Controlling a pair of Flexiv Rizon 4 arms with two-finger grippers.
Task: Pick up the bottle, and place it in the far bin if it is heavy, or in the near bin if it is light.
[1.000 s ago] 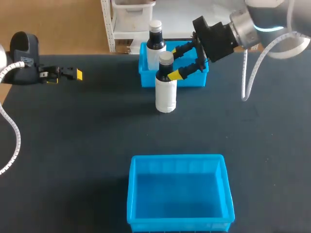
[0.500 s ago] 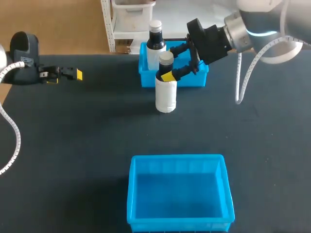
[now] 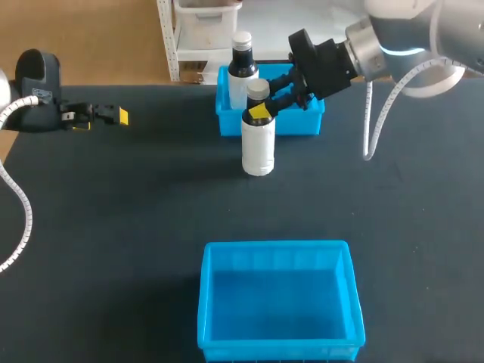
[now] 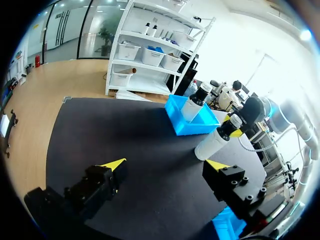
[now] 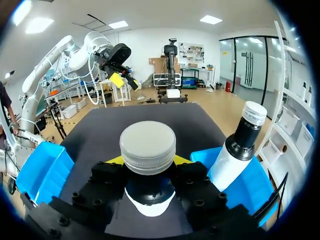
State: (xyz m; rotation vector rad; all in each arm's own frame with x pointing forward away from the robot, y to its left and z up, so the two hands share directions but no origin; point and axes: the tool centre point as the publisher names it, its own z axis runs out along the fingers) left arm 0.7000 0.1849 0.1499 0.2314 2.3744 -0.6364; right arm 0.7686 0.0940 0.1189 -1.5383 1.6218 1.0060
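Jaws of the right gripper [image 3: 262,100] [image 5: 148,160] are clamping the dark neck of the white bottle [image 3: 258,147] [image 4: 212,144] [image 5: 150,205], one finger on each side just under its grey cap [image 3: 258,89] [image 5: 148,145]. The right arm is coming in from the far right corner and reaching past the far bin [image 3: 295,125] [image 4: 187,127] [image 5: 260,190]. The white bottle is standing upright on the black table [image 3: 113,227], just in front of the far bin's front wall and well apart from the near bin [image 3: 204,302] [image 4: 227,225] [image 5: 40,167]. A second bottle [image 3: 242,68] [image 4: 192,105] [image 5: 237,150], white-capped with a dark neck, is standing inside the far bin at its left end. The left gripper [image 3: 117,116] [image 4: 165,165] is hanging over the table's far left side, well apart from both bins, and its jaws are standing wide apart, pointing toward the white bottle.
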